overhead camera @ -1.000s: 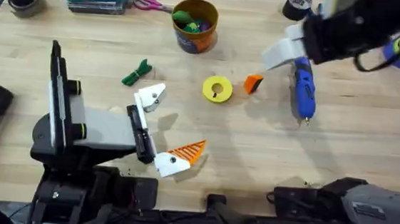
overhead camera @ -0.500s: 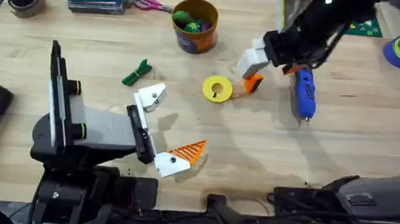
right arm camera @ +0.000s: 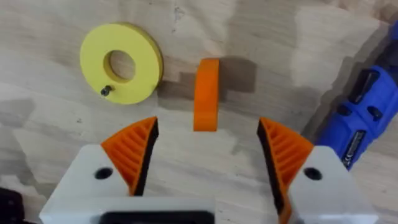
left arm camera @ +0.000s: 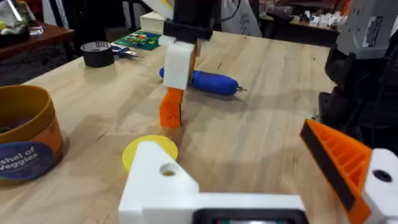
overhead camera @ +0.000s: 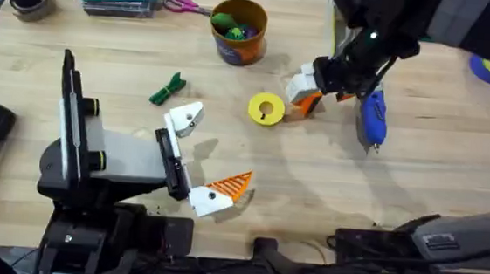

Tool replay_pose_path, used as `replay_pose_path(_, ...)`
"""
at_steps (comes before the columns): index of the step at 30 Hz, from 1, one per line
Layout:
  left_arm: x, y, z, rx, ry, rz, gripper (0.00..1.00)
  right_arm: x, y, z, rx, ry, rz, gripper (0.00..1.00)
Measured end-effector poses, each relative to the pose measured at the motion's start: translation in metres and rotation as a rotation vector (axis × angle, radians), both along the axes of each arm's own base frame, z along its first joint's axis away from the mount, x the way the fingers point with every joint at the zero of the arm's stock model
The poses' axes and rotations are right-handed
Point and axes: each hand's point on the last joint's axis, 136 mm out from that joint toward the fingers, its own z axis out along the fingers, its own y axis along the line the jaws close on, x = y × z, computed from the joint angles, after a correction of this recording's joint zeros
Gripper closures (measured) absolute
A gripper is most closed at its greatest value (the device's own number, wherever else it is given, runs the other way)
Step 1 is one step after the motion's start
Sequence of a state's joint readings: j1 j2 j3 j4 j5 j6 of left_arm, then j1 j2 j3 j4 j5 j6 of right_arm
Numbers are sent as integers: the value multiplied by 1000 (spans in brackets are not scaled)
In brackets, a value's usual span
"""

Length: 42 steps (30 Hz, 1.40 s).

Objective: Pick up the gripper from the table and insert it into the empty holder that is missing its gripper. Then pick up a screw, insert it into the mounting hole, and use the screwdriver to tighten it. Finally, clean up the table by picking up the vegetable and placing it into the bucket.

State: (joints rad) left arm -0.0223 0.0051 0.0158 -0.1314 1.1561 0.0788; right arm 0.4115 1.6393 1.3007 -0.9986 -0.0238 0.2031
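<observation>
Vegetable: the green vegetable (overhead camera: 168,88) is lying on the wooden table (overhead camera: 434,187) at the left, well apart from both grippers.
Left gripper: the left gripper (overhead camera: 199,160) is resting low over the table's near side, spread wide and holding nothing.
Holder: the holder (overhead camera: 185,117), the left arm's bare white bracket, is pointing toward the yellow disc; its partner bracket is carrying an orange finger (overhead camera: 231,185).
Bucket: the bucket (overhead camera: 238,31) is standing at the far side, with round toy pieces sitting inside it.
Yellow disc: the yellow disc (overhead camera: 266,109) is lying flat between the holder and the loose gripper, with a small screw (right arm camera: 106,91) sitting on it.
Gripper: the loose orange gripper (right arm camera: 206,94) is lying on the table just beside the disc.
Right gripper: the right gripper (right arm camera: 208,146) is hovering over that orange piece, fingers spread wide on either side, not touching it.
Screwdriver: the blue screwdriver (overhead camera: 372,117) is lying on the table just right of the right gripper.
</observation>
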Motion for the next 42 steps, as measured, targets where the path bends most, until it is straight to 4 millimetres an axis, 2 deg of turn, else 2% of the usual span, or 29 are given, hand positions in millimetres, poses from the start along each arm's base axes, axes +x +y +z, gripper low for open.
replay_pose_path(6, 0, 0, 0, 0, 0, 0, 15, 14, 2, -14, -7, -16, -9, 87)
replay_pose_path(10, 0, 0, 0, 0, 0, 0, 15, 15, 0, -26, -35, 8, -11, 116)
replay_pose_path(13, 0, 0, 0, 0, 0, 0, 15, 15, -1, -26, -40, 9, -12, 181)
replay_pose_path(16, 0, 0, 0, 0, 0, 0, 15, 15, -1, -26, -41, 8, -11, 319)
replay_pose_path(20, 0, 0, 0, 0, 0, 0, 16, 16, -2, -26, -43, 7, -13, 584)
replay_pose_path(22, 0, 0, 0, 0, 0, 0, 15, 16, -2, -26, -44, 8, -13, 753)
replay_pose_path(24, 0, 0, 0, 0, 0, 0, 15, 16, -2, -26, -44, 6, -18, 963)
replay_pose_path(26, 0, 0, 0, 0, 0, 0, 15, 16, -2, -26, -45, 4, -19, 990)
replay_pose_path(36, 0, 0, 0, 0, 0, 0, 15, 9, -5, -22, -60, 37, -19, 991)
replay_pose_path(39, 0, 0, 0, 0, 0, 0, 14, 13, -4, -10, -57, 30, -19, 991)
replay_pose_path(42, 0, 0, 0, 0, 0, 0, 14, 22, 0, 12, -43, -1, -19, 991)
